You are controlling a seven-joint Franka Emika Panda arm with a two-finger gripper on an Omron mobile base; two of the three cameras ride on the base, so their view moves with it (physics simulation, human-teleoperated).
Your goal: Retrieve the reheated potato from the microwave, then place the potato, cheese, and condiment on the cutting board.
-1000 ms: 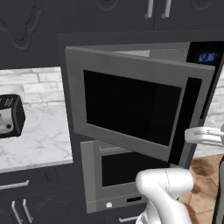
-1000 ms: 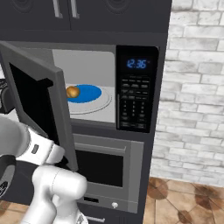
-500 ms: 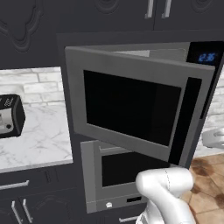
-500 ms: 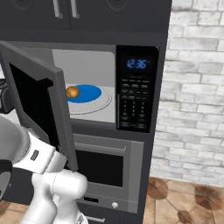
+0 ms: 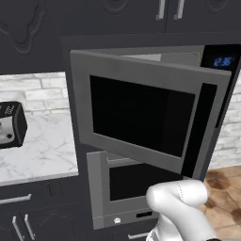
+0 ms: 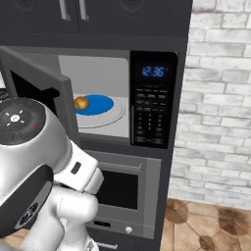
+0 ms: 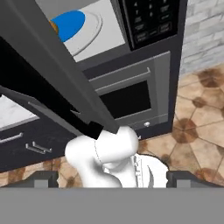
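Microwave [image 6: 147,98] door [image 5: 141,113] half open; potato [image 6: 81,103] sits inside. Gripper state open. Risk: arm clips door reaching in.

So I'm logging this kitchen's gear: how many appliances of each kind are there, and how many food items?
Microwave, door open: 1
Lower oven: 1
Toaster on the counter: 1
Potato, on the blue plate: 1
Total: 4

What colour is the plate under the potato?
Blue, on the pale turntable; the plate under the potato shows best in the right base view.
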